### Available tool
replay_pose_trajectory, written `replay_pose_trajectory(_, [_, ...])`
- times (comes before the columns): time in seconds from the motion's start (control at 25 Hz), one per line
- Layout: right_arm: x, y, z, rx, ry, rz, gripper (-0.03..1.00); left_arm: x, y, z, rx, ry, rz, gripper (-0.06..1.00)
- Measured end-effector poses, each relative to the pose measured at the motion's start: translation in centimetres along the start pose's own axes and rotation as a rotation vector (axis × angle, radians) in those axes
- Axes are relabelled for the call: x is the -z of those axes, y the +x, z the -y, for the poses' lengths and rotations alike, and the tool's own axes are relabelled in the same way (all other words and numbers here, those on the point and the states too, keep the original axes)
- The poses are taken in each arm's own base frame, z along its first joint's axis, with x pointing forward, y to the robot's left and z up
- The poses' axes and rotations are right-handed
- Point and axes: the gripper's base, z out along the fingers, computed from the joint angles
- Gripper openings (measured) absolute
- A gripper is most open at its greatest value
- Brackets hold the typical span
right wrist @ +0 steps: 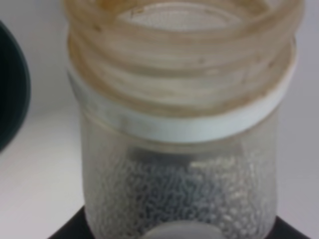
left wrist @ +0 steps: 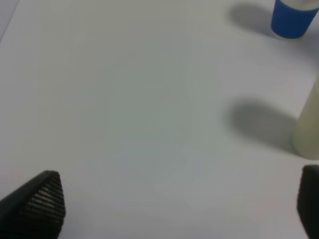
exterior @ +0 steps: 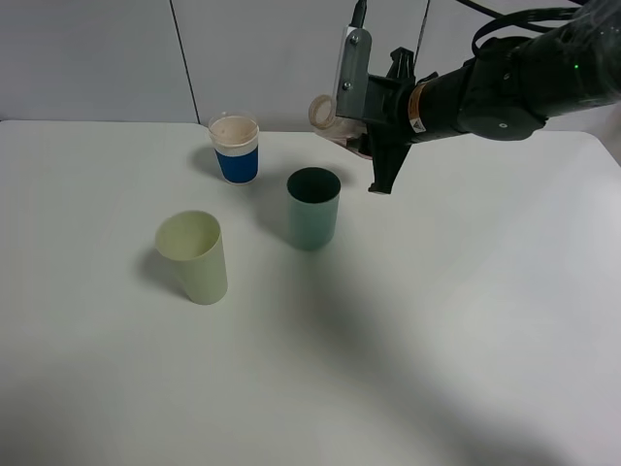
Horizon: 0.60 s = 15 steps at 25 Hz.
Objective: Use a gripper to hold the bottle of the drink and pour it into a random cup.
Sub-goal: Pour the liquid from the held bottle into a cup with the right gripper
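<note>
My right gripper (exterior: 372, 128) is shut on the bottle of the drink (exterior: 335, 121) and holds it in the air, tipped on its side with the open mouth facing left. It hangs above and a little behind-right of the teal cup (exterior: 313, 207), which stands upright mid-table. In the right wrist view the translucent bottle (right wrist: 179, 124) with its wide capless neck fills the frame, and the cup's dark rim (right wrist: 10, 89) shows at the edge. My left gripper (left wrist: 179, 209) is open and empty over bare table, and is out of the exterior view.
A blue-banded white paper cup (exterior: 235, 147) stands behind-left of the teal cup. A pale yellow-green tumbler (exterior: 193, 256) stands front-left. Both show in the left wrist view: the paper cup (left wrist: 294, 17) and the tumbler (left wrist: 309, 124). The white table (exterior: 437, 340) reaches a grey wall.
</note>
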Motion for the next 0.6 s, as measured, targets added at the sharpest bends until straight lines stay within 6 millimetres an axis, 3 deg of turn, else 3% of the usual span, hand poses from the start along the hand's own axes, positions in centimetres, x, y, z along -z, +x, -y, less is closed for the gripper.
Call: replay_pose_trajectory(0.6, [0.0, -1.3, -0.7, 0.25, -0.034, -0.034, 0.36, 0.0, 0.0, 0.0, 0.0, 0.0, 0.0, 0.93])
